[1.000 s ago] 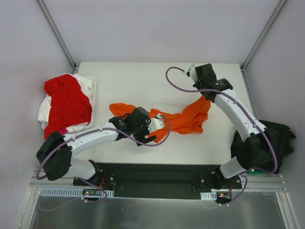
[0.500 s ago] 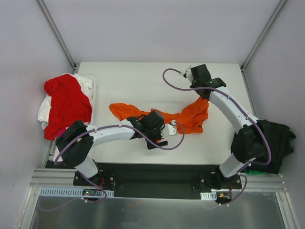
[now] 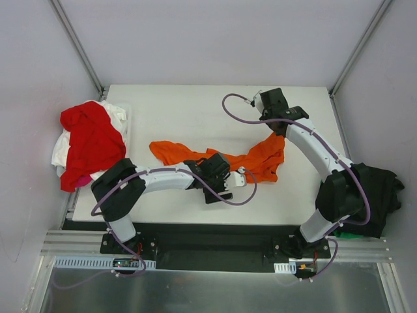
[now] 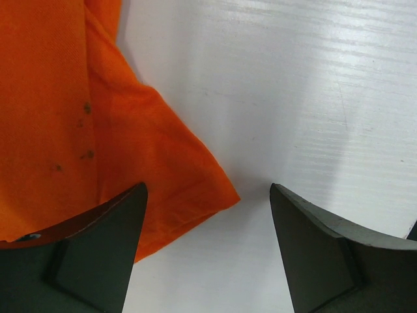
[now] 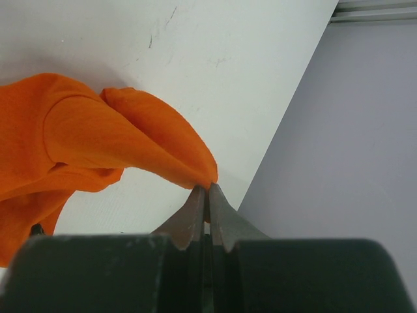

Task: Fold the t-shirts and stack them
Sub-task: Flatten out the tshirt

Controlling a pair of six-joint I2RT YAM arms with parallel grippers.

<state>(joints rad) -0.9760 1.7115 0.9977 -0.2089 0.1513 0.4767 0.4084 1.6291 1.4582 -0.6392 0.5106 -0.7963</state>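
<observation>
A bright orange t-shirt [image 3: 257, 163] lies stretched in a crumpled band across the white table [image 3: 176, 111]. My right gripper [image 3: 279, 132] is shut on a fold at its far right end [image 5: 150, 143], pinched at the closed tips [image 5: 208, 188] and held a little off the table. My left gripper [image 3: 241, 176] hovers low at the shirt's near edge. Its jaws stand open [image 4: 207, 188] around a loose orange corner [image 4: 195, 189], the left finger [image 4: 104, 248] over cloth, the right finger [image 4: 319, 254] over bare table.
A red shirt [image 3: 91, 140] lies heaped on a white one [image 3: 60, 153] at the table's left edge. A black shirt [image 3: 381, 192] sits off the right edge beside my right arm. Grey walls close in behind and at both sides.
My left arm has swung right along the orange shirt's near edge, its gripper now by the near corner. The right gripper shifted slightly left, still holding the cloth.
</observation>
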